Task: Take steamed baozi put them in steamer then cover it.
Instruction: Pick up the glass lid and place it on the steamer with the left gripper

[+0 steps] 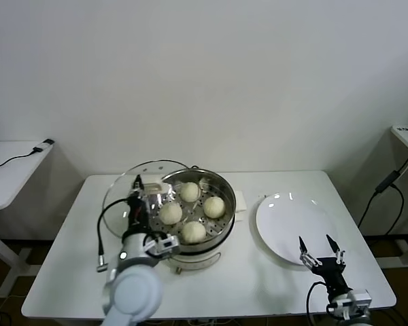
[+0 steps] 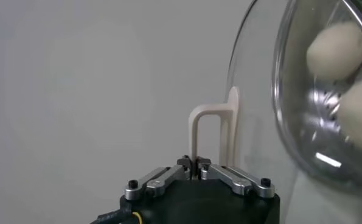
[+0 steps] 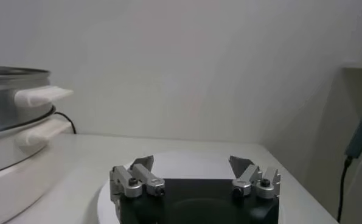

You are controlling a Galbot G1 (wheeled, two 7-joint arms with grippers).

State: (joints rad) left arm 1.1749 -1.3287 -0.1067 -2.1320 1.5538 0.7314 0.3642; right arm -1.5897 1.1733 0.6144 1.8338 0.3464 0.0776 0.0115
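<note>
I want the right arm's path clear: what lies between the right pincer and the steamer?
In the head view, only the white plate, bare, lies between the open right pincer and the steamer. The pincer hangs over the plate's near edge.

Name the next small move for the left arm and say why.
Probably swing the lid right and level it over the steamer. All four buns already sit in the basket, and the left end effector is shut on the lid's handle, holding the lid tilted beside the steamer. The right end effector waits open by the plate.
</note>
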